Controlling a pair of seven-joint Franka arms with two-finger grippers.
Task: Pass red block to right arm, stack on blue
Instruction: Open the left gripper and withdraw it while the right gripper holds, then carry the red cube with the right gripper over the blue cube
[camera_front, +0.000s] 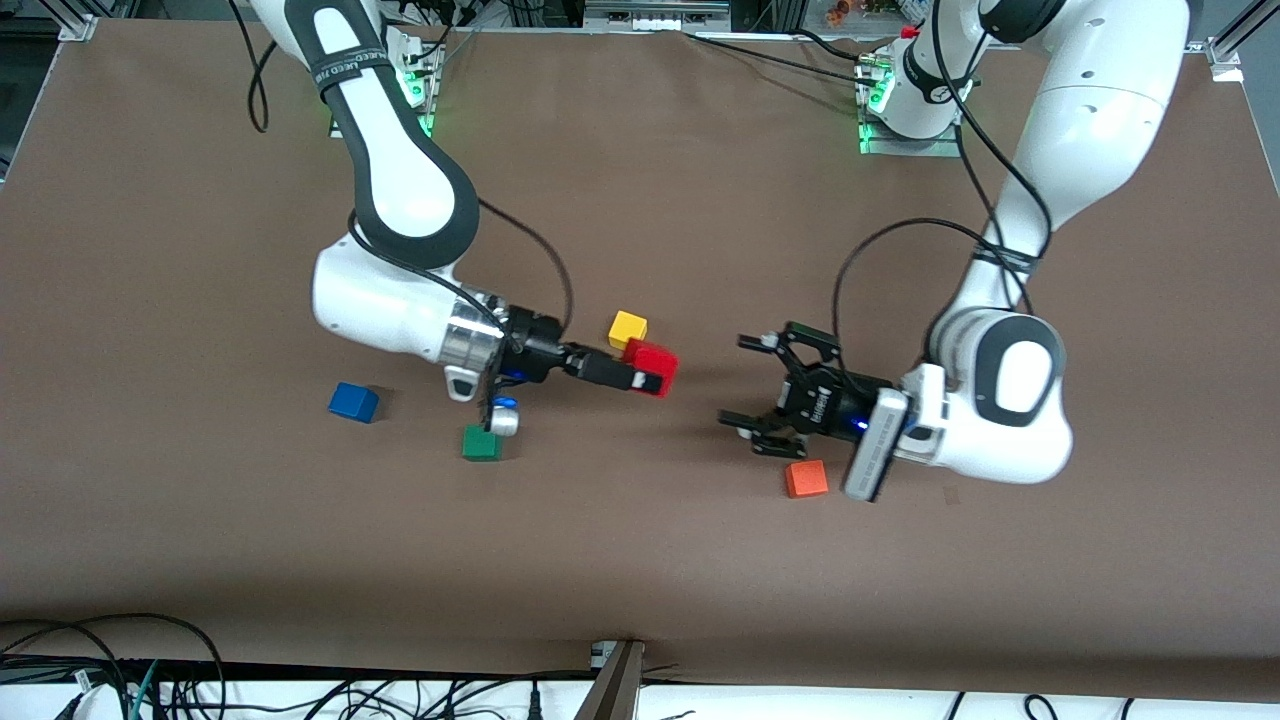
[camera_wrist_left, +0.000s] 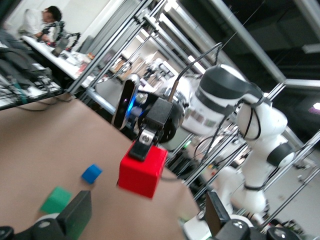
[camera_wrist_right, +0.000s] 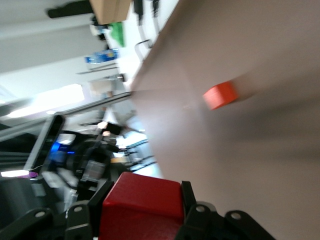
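The brown table (camera_front: 640, 560) carries everything, and over it reach the two white arms: the right arm (camera_front: 400, 200), with its silver wrist ring, comes from the base at its own end, and the left arm (camera_front: 1010, 400) bends in from the other. The right gripper (camera_front: 648, 380) hangs over the middle of the table with its slim black fingers closed on the red block (camera_front: 655, 366); the right wrist view shows the cube (camera_wrist_right: 142, 202) seated between the pads, and the left wrist view shows it (camera_wrist_left: 143, 170) pinched from above and clear of the table. The left gripper (camera_front: 748, 385) stands apart from the block, facing it, its jaws spread wide and holding nothing. Judged from this, the handover looks done: the red block is in the right arm's hold and the left arm seems to have no further part but to wait. What remains is the stacking. The blue cube (camera_front: 353, 402) sits on the table toward the right arm's end, well away from the right gripper and back past its wrist, so the arm must carry the block there, lower it squarely on top and let go. A yellow cube (camera_front: 627, 327) lies just beside the held block, a green cube (camera_front: 482, 443) lies below the right wrist, and an orange cube (camera_front: 806, 479) lies near the left gripper.
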